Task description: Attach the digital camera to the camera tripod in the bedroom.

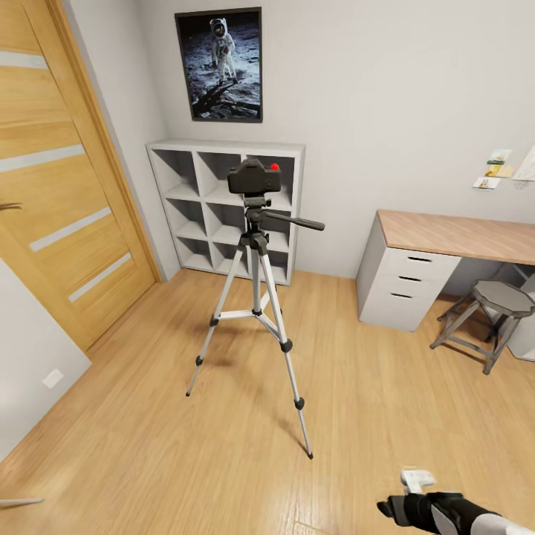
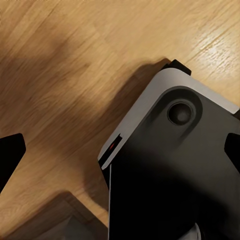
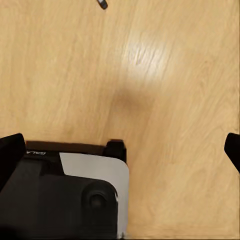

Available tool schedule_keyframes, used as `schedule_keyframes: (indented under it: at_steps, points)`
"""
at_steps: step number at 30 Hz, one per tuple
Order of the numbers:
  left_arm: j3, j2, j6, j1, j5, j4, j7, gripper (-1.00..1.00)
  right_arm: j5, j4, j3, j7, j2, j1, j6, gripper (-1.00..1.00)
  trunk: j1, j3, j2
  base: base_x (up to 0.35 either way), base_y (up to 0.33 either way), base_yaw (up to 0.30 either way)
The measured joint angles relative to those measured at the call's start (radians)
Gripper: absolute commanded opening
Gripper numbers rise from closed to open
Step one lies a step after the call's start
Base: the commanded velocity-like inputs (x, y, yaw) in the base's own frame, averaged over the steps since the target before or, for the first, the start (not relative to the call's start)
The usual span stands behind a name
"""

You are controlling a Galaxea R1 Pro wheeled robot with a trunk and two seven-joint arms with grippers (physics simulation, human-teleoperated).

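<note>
We see the digital camera seated on the head of the camera tripod, its red dot showing at the top on the side toward the desk, and the tripod's black pan handle sticking out toward that same side. The tripod stands upright on the light wood plank floor with its three silver legs spread, and we take it as our landmark. Just behind it against the pale wall is the white cube shelf, and above the shelf hangs the astronaut poster. To the door side of the tripod is the wooden door; to the other side, well apart, stand the wood-topped grey desk and a grey stool. Our right gripper sits low at the near edge of the head view, well apart from the tripod, with nothing in it. In the right wrist view its dark fingertips sit at opposite edges over bare floor, so the claw is spread wide. In the left wrist view the left gripper's fingertips are likewise far apart and hold nothing, above the floor and a corner of the robot's grey and black base.
</note>
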Motion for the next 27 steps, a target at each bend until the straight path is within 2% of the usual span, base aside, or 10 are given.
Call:
schedule_keyframes:
  at_steps: [9, 15, 18, 27]
  points:
    - [0.000, 0.000, 0.001, 0.000, 0.000, 0.000, 0.000, 1.00, -0.001, 0.015, 0.000, -0.095, 0.008, 0.101, -0.006, 1.00, 0.000, 0.000, 0.000, 0.000, 0.000, 0.000]
    - [0.000, -0.004, 0.004, 0.003, 0.000, 0.001, 0.004, 1.00, -0.002, 0.017, 0.001, -0.110, 0.012, 0.179, 0.003, 1.00, 0.000, 0.000, 0.000, 0.000, 0.000, 0.000]
    - [0.000, -0.014, 0.004, 0.006, -0.001, 0.000, 0.006, 1.00, -0.003, 0.017, 0.001, -0.119, 0.016, 0.231, -0.001, 1.00, 0.000, 0.000, 0.000, 0.000, 0.000, 0.000]
    - [-0.001, -0.030, 0.004, 0.007, -0.015, 0.000, 0.007, 1.00, -0.004, 0.016, -0.001, -0.134, 0.034, 0.268, -0.005, 1.00, 0.000, 0.000, 0.000, 0.000, 0.000, 0.000]
